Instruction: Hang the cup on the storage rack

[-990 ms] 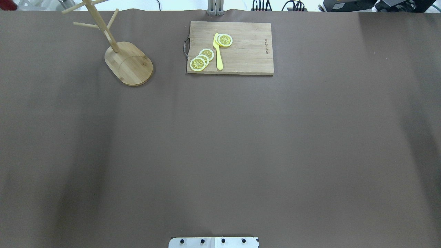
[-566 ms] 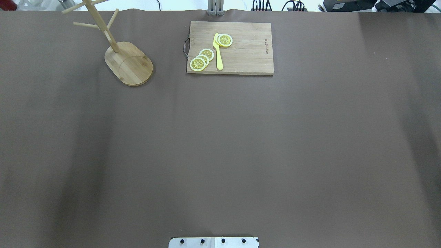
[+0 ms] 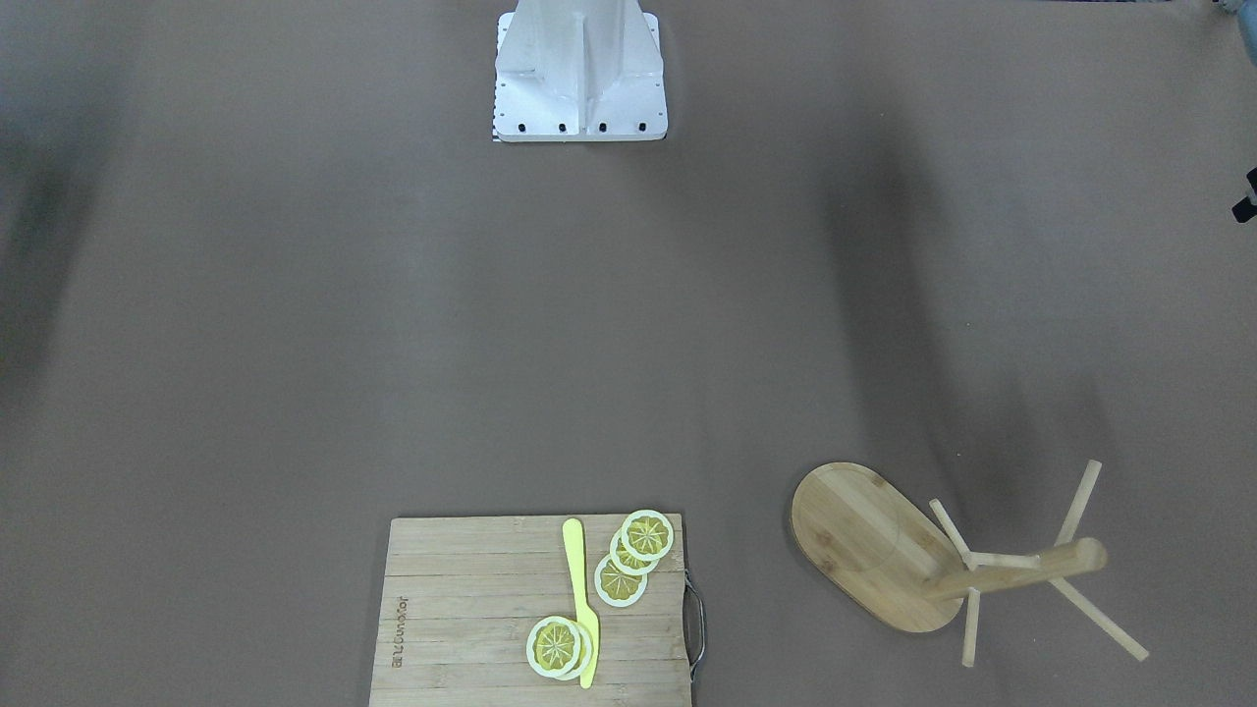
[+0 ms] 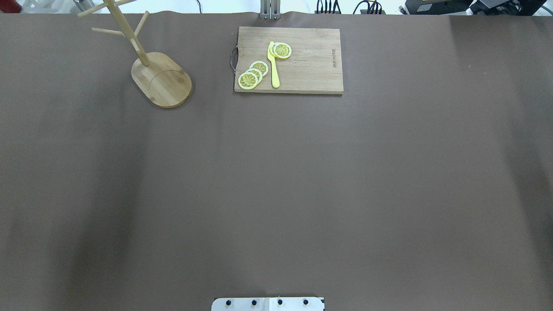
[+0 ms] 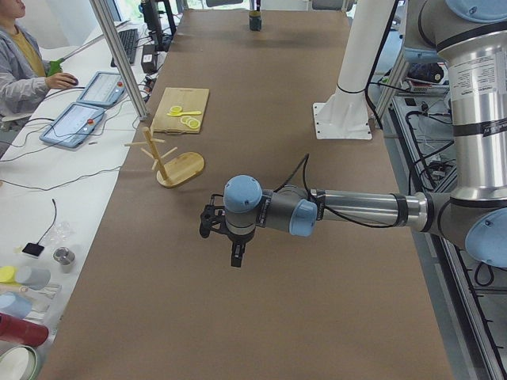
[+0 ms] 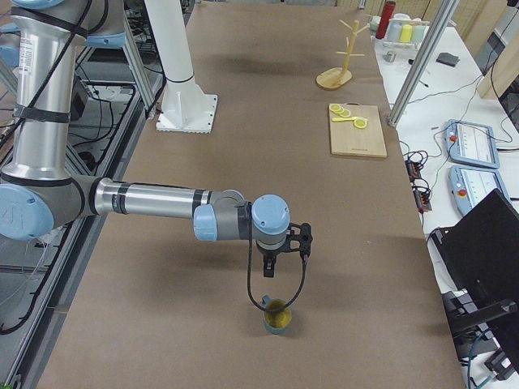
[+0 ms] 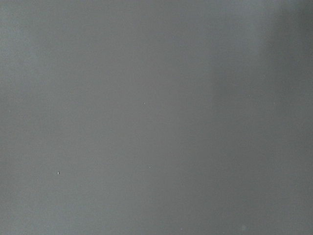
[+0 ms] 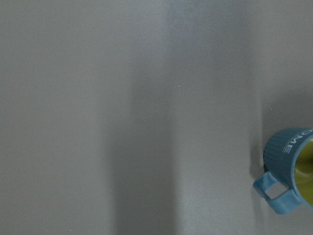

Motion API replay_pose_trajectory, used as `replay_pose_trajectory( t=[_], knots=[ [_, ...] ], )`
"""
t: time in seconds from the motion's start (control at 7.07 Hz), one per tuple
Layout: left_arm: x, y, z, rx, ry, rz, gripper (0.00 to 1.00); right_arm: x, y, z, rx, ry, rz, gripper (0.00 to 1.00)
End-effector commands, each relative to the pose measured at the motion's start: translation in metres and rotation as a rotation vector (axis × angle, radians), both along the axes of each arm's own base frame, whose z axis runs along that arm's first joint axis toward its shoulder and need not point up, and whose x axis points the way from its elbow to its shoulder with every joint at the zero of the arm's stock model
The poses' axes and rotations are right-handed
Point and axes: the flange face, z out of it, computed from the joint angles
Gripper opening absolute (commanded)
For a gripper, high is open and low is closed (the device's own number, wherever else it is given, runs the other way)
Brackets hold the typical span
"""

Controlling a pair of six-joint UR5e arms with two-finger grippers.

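nothing on the table point(image 4: 276, 181) has shifted in the overhead view. the mug tree point(image 4: 161, 80) stands well apart from the teal mug point(image 6: 276, 318), which sits upright, untouched, below the right gripper point(image 6: 270, 267). whether it or the left gripper point(image 5: 235, 255) is spread, i cannot tell.
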Motion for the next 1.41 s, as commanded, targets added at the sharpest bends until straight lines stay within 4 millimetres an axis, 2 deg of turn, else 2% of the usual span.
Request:
replay_pose_trajectory(
  t=[0.0, 0.14, 0.99, 1.27],
  knots=[
    [0.001, 0.001, 0.007, -0.014, 0.002, 0.001, 0.98, -0.002, 0.000, -0.001, 0.009, -0.019, -0.009, 1.00],
    [0.001, -0.002, 0.011, -0.022, 0.002, 0.000, 0.98, -0.002, 0.000, -0.001, 0.011, -0.019, -0.011, 1.00],
    [0.003, -0.011, 0.004, -0.010, 0.000, 0.002, 0.98, -0.014, 0.001, 0.000, 0.042, -0.012, -0.041, 1.00],
    [0.003, -0.011, 0.004, -0.007, -0.002, 0.005, 0.98, -0.014, 0.008, 0.007, 0.027, -0.009, -0.040, 1.00]
  ],
)
